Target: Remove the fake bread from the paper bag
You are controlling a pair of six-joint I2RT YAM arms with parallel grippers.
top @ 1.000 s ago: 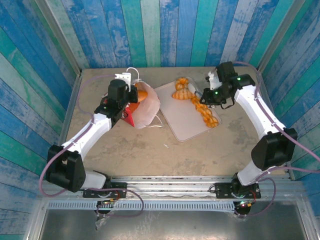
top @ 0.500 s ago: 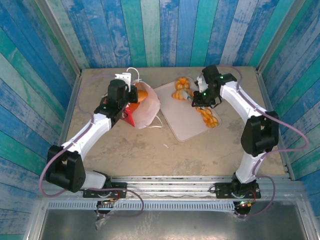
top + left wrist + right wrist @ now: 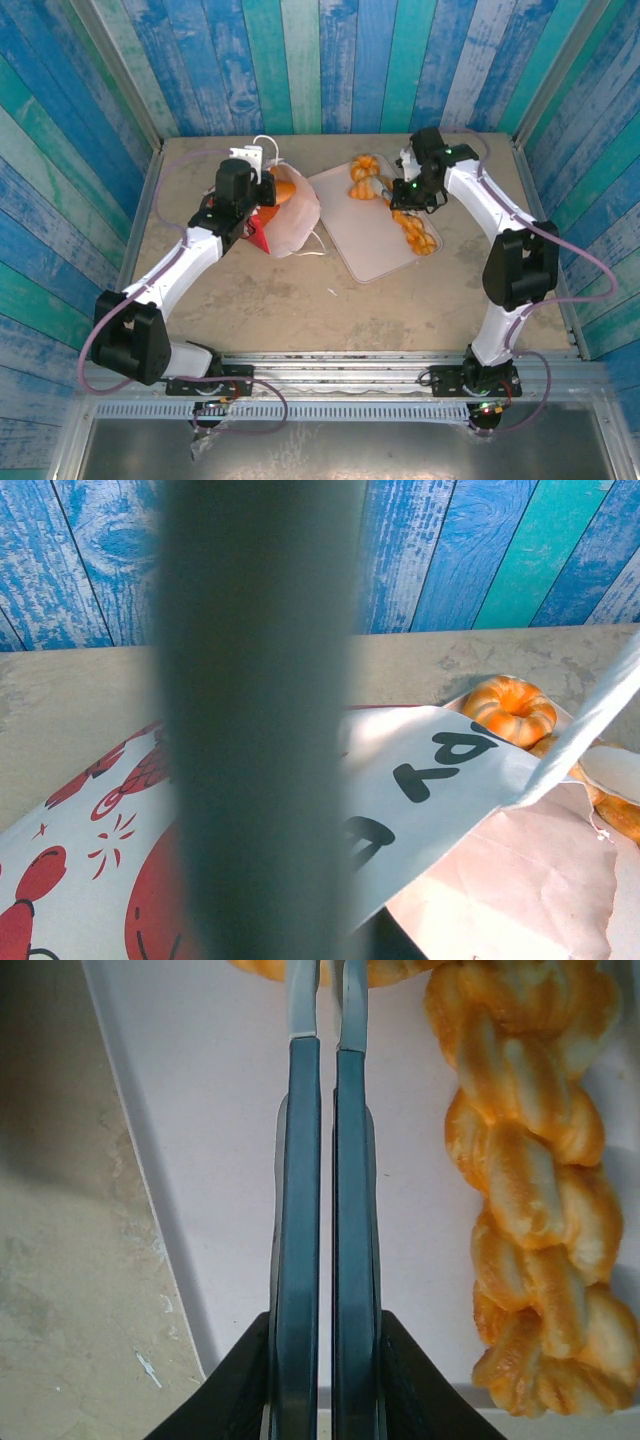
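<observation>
left gripper (image 3: 268, 192): clamped tight on the raised top edge of the paper bag (image 3: 295, 230). In the left wrist view one blurred finger (image 3: 260, 720) stands across the lifted paper.
paper bag: lies on the table (image 3: 300, 310), just left of the tray (image 3: 365, 255). Red print on the near panel (image 3: 80, 820), black letters on the white flap.
bread in bag: an orange piece sits inside the open bag under the lifted flap. From above it shows as an orange patch (image 3: 285, 190) right beside the left gripper. A second pastry edge (image 3: 612, 808) is at the right of the frame, too cropped to name.
right gripper (image 3: 327, 1020): fingers closed on a pair of blue-handled tongs. It is low over the pale-pink tray (image 3: 200, 1110), on the tray's far half (image 3: 388, 193).
bread on tray: twisted roll (image 3: 530, 1190) lies along the tray's right side (image 3: 417, 232), beside the fingers and clear of them. Orange pastries (image 3: 362, 175) are at the far corner. The tips of the tongs reach one of them; can't tell if they touch.
</observation>
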